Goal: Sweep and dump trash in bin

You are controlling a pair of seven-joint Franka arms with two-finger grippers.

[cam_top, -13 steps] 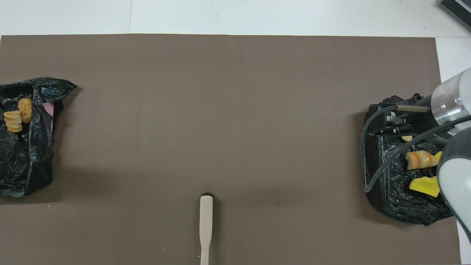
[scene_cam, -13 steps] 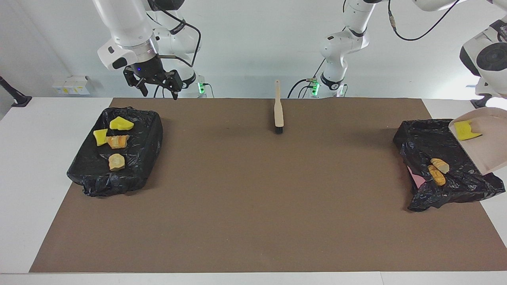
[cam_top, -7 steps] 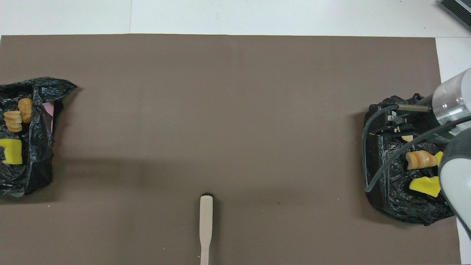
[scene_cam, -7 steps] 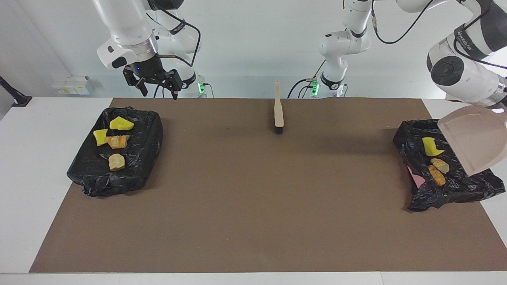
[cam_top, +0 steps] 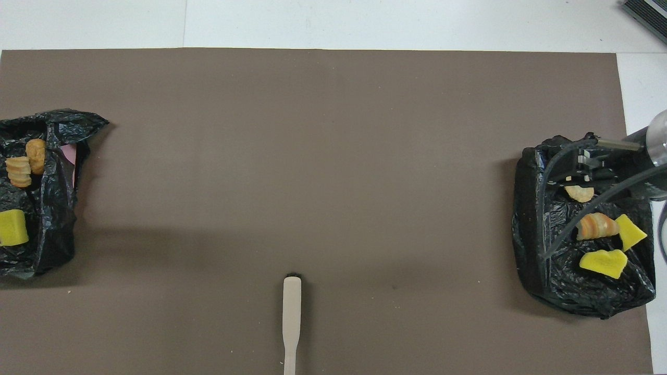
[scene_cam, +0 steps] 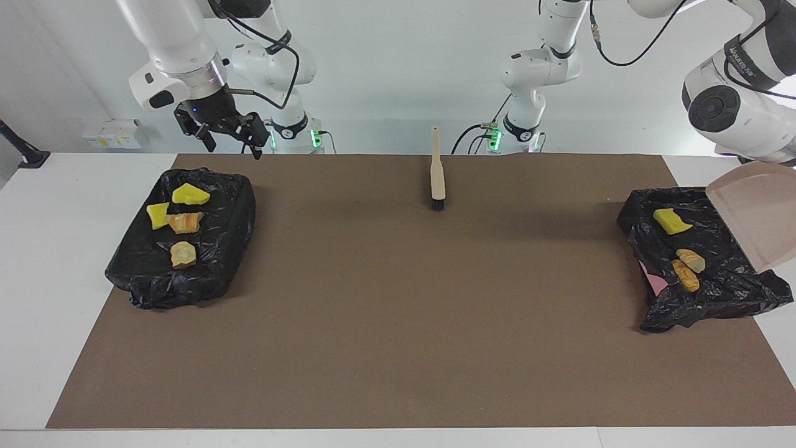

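Observation:
The beige dustpan (scene_cam: 755, 214) hangs tilted, empty, over the edge of the black-bagged bin (scene_cam: 715, 298) at the left arm's end of the table. My left arm holds it; the left gripper is hidden at the view's edge. In that bin lie a yellow chunk of trash (scene_cam: 670, 221) (cam_top: 11, 227) and two tan pieces (scene_cam: 689, 267) (cam_top: 21, 169). My right gripper (scene_cam: 231, 149) (cam_top: 578, 166) hangs open and empty over the other black-bagged bin (scene_cam: 186, 274) (cam_top: 536, 250). That bin holds two yellow chunks (scene_cam: 189, 195), an orange piece (scene_cam: 185, 222) and a tan piece (scene_cam: 182, 254).
A brush (scene_cam: 438, 171) (cam_top: 292, 317) with a beige handle lies on the brown mat (scene_cam: 398, 311), midway between the bins and near the robots' edge. A pink scrap (scene_cam: 653, 280) shows at the side of the bin at the left arm's end.
The yellow chunk slid off the dustpan into the bin below. The dustpan swung back toward the table's end. My right gripper drifted slightly toward its end of the table.

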